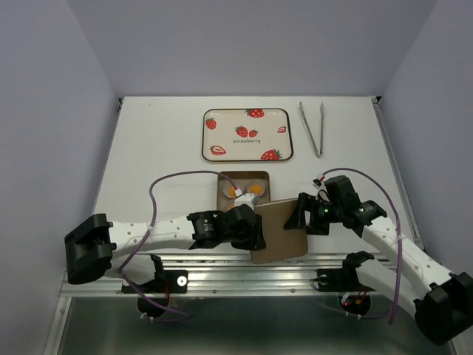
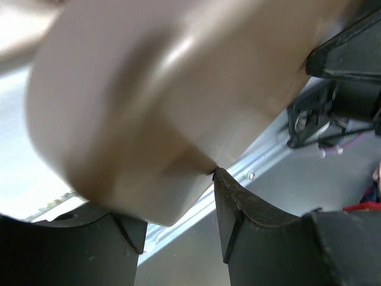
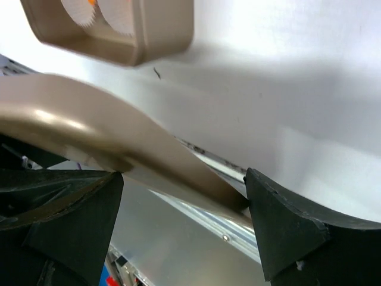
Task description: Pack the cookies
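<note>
The tan square tin base [image 1: 224, 194] sits mid-table and holds orange-yellow cookies [image 1: 240, 191] in white paper cups. Its tan lid [image 1: 281, 233] hangs tilted just in front of it, over the table's front edge. My left gripper [image 1: 256, 224] grips the lid's left edge. In the left wrist view [image 2: 172, 214] the lid [image 2: 166, 101] fills the frame and touches both fingertips. My right gripper [image 1: 299, 214] is closing on the lid's right edge. In the right wrist view [image 3: 181, 185] the lid [image 3: 119, 143] spans between the fingers. The tin base [image 3: 149, 36] shows behind with a cookie [image 3: 91, 3].
A white strawberry-print tray [image 1: 247, 134] lies at the back centre. Metal tongs [image 1: 312, 127] lie to its right. The aluminium rail [image 1: 222, 265] runs along the table's front edge below the lid. Grey walls close in on both sides.
</note>
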`<state>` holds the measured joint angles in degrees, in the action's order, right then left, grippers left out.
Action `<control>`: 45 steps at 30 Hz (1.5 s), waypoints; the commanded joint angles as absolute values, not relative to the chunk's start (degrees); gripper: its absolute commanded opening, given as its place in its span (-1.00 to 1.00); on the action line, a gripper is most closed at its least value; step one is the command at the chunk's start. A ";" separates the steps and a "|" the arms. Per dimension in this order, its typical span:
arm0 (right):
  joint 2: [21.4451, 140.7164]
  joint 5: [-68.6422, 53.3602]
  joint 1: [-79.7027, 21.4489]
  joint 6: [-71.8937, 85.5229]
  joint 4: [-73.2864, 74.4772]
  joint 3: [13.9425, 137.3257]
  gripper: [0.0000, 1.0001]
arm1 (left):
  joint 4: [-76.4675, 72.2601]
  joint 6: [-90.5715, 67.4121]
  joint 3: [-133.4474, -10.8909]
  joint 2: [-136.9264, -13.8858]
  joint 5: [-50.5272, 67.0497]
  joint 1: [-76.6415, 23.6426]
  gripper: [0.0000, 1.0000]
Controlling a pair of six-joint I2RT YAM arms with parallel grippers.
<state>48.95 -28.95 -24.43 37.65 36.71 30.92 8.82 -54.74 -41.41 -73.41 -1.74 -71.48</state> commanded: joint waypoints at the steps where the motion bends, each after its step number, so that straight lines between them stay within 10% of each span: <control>1: 53.78 -35.68 -25.14 38.67 29.27 39.01 0.71 | 7.56 -51.51 -45.62 -71.46 -5.72 -66.99 -0.01; 45: 89.55 -34.10 -31.82 38.58 29.09 63.28 0.63 | 25.05 -34.63 -56.95 -78.75 -1.58 -37.80 0.12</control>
<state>89.65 -26.76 -29.12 36.18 25.87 59.48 25.19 -35.35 -55.24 -76.88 5.48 -39.68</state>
